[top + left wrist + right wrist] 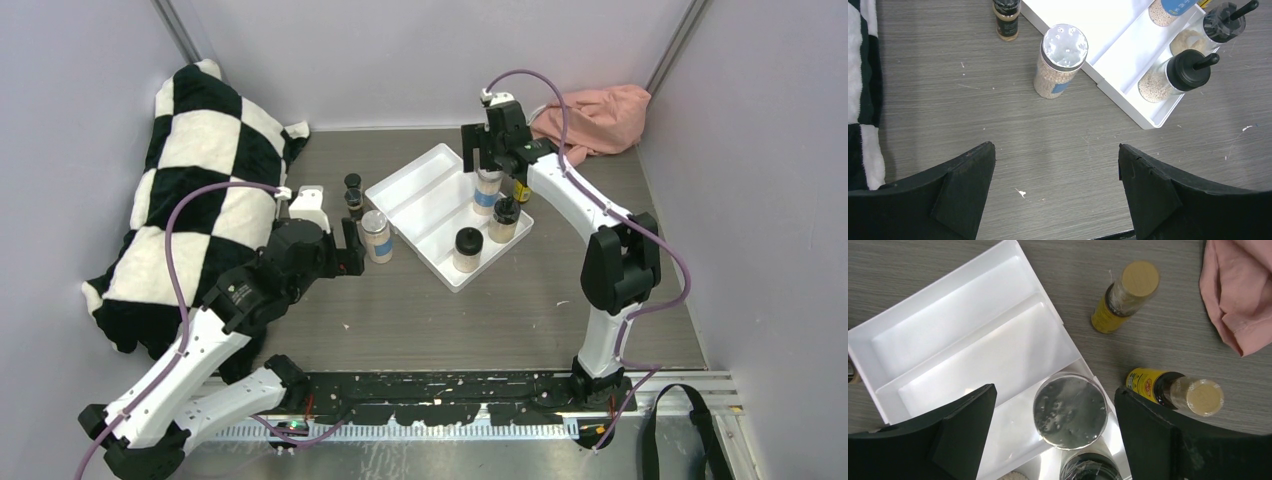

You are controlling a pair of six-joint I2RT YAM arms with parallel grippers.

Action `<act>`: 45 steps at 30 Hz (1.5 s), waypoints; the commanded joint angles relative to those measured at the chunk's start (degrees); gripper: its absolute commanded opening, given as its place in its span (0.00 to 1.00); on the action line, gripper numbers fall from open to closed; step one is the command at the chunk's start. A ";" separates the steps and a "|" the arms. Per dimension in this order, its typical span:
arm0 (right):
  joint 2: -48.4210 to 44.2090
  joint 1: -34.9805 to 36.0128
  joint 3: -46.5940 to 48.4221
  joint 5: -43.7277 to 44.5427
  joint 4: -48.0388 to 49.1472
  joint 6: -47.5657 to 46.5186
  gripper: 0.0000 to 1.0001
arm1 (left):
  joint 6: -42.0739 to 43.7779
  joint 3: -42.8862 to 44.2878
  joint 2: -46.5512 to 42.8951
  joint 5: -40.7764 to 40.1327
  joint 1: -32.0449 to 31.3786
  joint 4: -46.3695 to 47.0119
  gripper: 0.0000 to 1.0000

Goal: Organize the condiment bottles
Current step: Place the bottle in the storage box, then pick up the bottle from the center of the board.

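The right gripper hangs over the white tray with its fingers spread wide. A silver-lidded jar stands upright in the tray directly between them, and a gap shows on each side of its lid, so nothing is pinched. Beyond the right finger, outside the tray, 2 slim bottles stand on the table: one amber bottle farther ahead and the other amber bottle just beside the finger. A pink cloth lies farther out on that side.

The left gripper is high over the grey table, and its fingers are also spread and hold nothing. Ahead of them, roughly in line with the gap, the second silver-lidded jar stands on the table, just beside the tray edge. Ahead of the left finger is a tiny dark bottle. Ahead of the right finger, 2 tan jars with black caps, the near tan jar and the far tan jar, stand in the tray. A checkered cushion lies outside the left finger.
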 commanded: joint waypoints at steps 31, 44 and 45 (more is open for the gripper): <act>-5.01 27.44 1.63 -6.20 -4.67 -1.45 0.92 | 5.46 2.20 -9.55 -0.45 -0.15 4.11 0.93; 1.01 30.20 7.29 -6.90 -6.43 -3.21 0.92 | 6.66 2.34 -9.97 0.90 -0.16 4.50 0.94; 1.38 30.21 7.61 -6.84 -6.50 -3.43 0.92 | 6.67 2.17 -10.13 0.99 -0.15 4.52 0.94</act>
